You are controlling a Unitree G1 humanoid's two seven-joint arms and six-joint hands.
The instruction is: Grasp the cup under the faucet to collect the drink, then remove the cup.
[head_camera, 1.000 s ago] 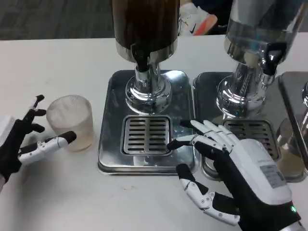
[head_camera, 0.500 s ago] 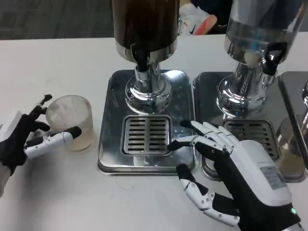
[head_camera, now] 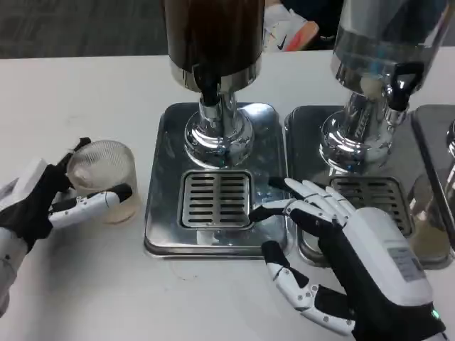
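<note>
A clear ribbed cup with a little pale liquid stands on the white table, left of the drip tray. My left hand reaches around it: the thumb lies across the cup's front and the other fingers touch its back left rim. The cup still stands on the table. The dark drink dispenser's black faucet hangs over the slotted grille, with nothing under it. My right hand hovers open, fingers spread, at the grille's right edge.
A second, clear dispenser stands on its own tray to the right, with a grille partly under my right hand. Another clear cup sits at the far right edge. Bare table lies along the front.
My left hand has slid right and closed in around the cup, the thumb now reaching further across its front. The cup and my right hand have stayed in place.
</note>
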